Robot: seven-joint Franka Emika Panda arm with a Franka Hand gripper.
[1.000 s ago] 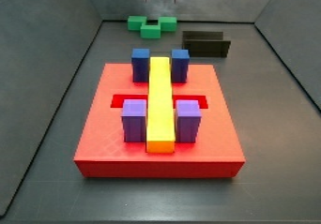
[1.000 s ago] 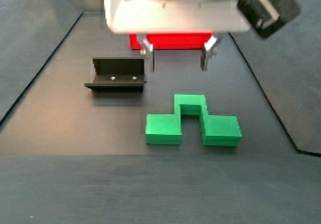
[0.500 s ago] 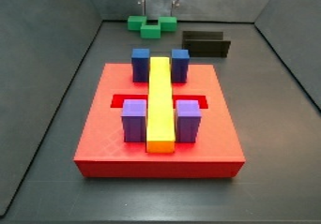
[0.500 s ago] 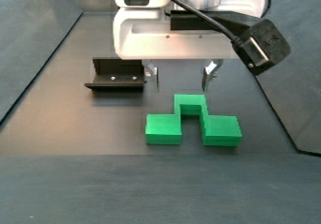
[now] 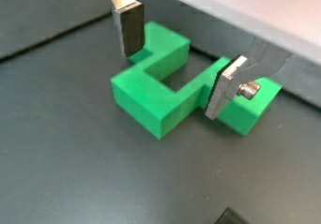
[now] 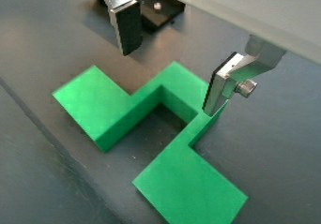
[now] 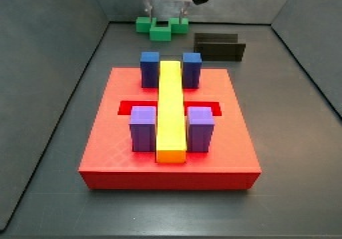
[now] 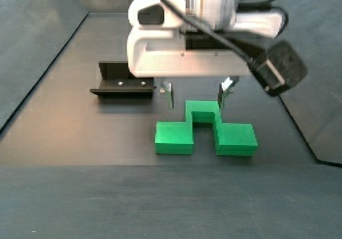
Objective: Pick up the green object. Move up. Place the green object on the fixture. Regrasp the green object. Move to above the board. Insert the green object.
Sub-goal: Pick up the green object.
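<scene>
Wrist views are showing the claw (image 5: pixel 175 64) spread wide, its two silver fingers (image 5: pixel 128 26) hanging either side of the centre cube of the green object (image 5: pixel 163 82), with clear gaps between the dark pads and the green faces, so nothing is being pinched; in the wrist view that catches more of the floor, the same spread claw (image 6: pixel 172 61) is straddling the green object (image 6: pixel 145 134), whose arms are reaching out on both sides and which is lying flat on the dark table (image 6: pixel 51 190). Side views are giving the wider layout: in one, the claw (image 8: pixel 195 89) is hovering just over the centre cube of the green object (image 8: pixel 203 129), with the fixture (image 8: pixel 122 81) standing near on the left and empty; in the side view from the board end, the board (image 7: pixel 170 143) is sitting in the near part of the scene with its yellow bar (image 7: pixel 171 108), blue blocks (image 7: pixel 150 66) and purple blocks (image 7: pixel 142 128) already seated, while the green object (image 7: pixel 162 27) is resting at the far end under the claw (image 7: pixel 162 11), just left of the fixture (image 7: pixel 221 47). As a judgement, the task is sitting at its very first step: the pick is being lined up but the fingers are not yet closing, and the lift, the placing on the fixture, the regrasp, the carry above the board and the insertion are all remaining.
</scene>
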